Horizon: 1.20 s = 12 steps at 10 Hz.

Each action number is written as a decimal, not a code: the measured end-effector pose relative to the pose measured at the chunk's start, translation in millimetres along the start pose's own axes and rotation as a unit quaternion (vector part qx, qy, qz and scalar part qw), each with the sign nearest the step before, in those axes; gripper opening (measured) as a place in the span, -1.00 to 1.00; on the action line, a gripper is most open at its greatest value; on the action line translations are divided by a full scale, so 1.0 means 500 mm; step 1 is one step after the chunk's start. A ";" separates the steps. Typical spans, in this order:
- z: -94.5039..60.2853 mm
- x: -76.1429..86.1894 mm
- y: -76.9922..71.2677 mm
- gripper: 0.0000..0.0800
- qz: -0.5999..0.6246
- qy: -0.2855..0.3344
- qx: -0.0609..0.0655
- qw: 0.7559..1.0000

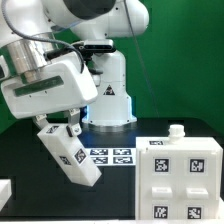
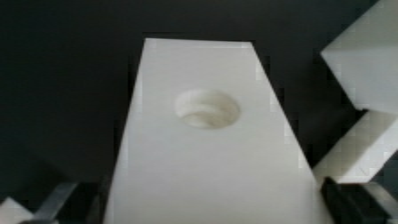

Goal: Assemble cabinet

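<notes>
1. The fingers [image 1: 72,126] are closed on the upper end of a long panel [image 1: 70,152], one on each side face. The wrist view shows the panel filling the gap between them.
2. The long panel bears black-and-white tags and hangs tilted, with its lower end towards the exterior view's right. I cannot tell whether that end touches the counter [image 1: 30,205].
3. In the wrist view the panel's plain face carries a round recess [image 2: 208,107].
4. The cabinet box [image 1: 185,175] stands on the counter at the exterior view's right, apart from the panel. It has tags on its front and a small knob [image 1: 177,131] on top.
5. The marker board [image 1: 112,155] lies flat between the panel's lower end and the cabinet box, just beside both. The panel's lower end overlaps the board's near corner in the picture.
6. The robot base [image 1: 108,100] stands behind the marker board.
7. A small white piece [image 1: 5,190] sits at the exterior view's left edge, well apart; its kind cannot be told.
</notes>
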<state>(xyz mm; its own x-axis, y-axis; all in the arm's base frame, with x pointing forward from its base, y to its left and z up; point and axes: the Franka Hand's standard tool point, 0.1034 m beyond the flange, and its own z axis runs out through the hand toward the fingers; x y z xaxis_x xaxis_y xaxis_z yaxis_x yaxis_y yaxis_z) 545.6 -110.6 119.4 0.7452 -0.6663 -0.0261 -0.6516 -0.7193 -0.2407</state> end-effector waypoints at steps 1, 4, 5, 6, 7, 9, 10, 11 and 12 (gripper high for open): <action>-0.004 0.014 0.006 0.40 -0.040 0.037 -0.013 0.998; -0.002 0.040 0.012 0.40 -0.081 0.153 -0.036 0.984; 0.001 0.037 0.014 0.40 -0.084 0.163 -0.039 0.982; 0.004 0.034 0.014 0.40 -0.083 0.152 -0.038 0.984; 0.004 0.034 0.014 0.40 -0.083 0.152 -0.038 0.984; 0.000 0.036 -0.002 0.40 -0.136 0.146 -0.043 0.979; 0.002 0.036 -0.011 0.40 -0.191 0.150 -0.050 0.969; 0.010 0.025 -0.017 0.40 -0.211 0.152 -0.053 0.964; 0.019 0.014 -0.017 0.40 -0.215 0.148 -0.054 0.964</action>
<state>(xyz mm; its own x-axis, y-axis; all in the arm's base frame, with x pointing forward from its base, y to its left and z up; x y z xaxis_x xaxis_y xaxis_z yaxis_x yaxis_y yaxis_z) 557.5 -107.5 112.1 0.8867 -0.3176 0.3360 -0.3150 -0.9470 -0.0637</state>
